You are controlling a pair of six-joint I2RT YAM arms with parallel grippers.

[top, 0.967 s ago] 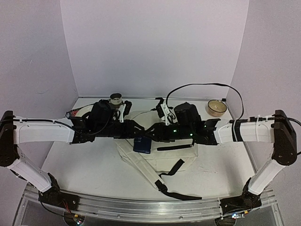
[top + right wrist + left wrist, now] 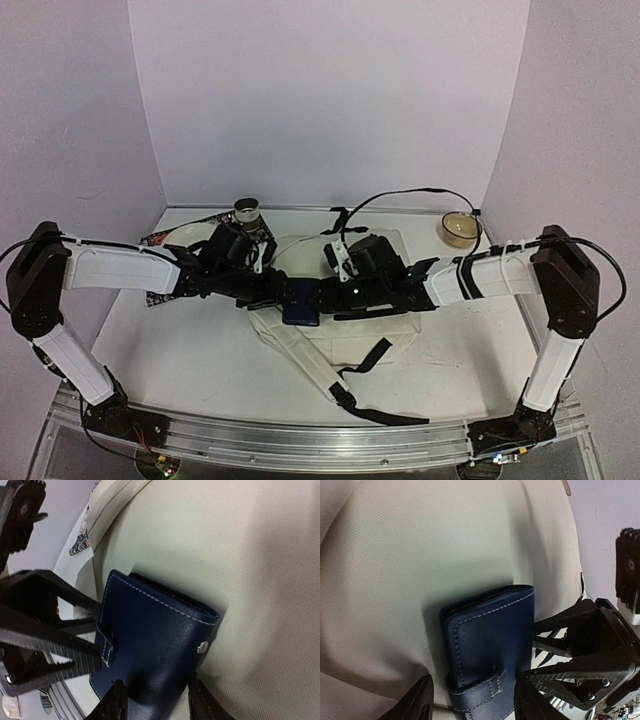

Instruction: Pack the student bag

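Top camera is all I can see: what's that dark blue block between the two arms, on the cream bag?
Observer: The wrist cameras show a navy wallet with pale stitching, a strap tab and a metal snap, seen against the student bag fabric.
Operator: Which arm has it?
Observer: Both reach it. In each wrist view that arm's fingers stand either side of the wallet, for the left gripper and the right gripper alike. I cannot tell whether either is clamping it.

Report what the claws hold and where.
Navy wallet: right claw clamps its edge near the stud; left claw straddles the strap-tab end, grip unclear.
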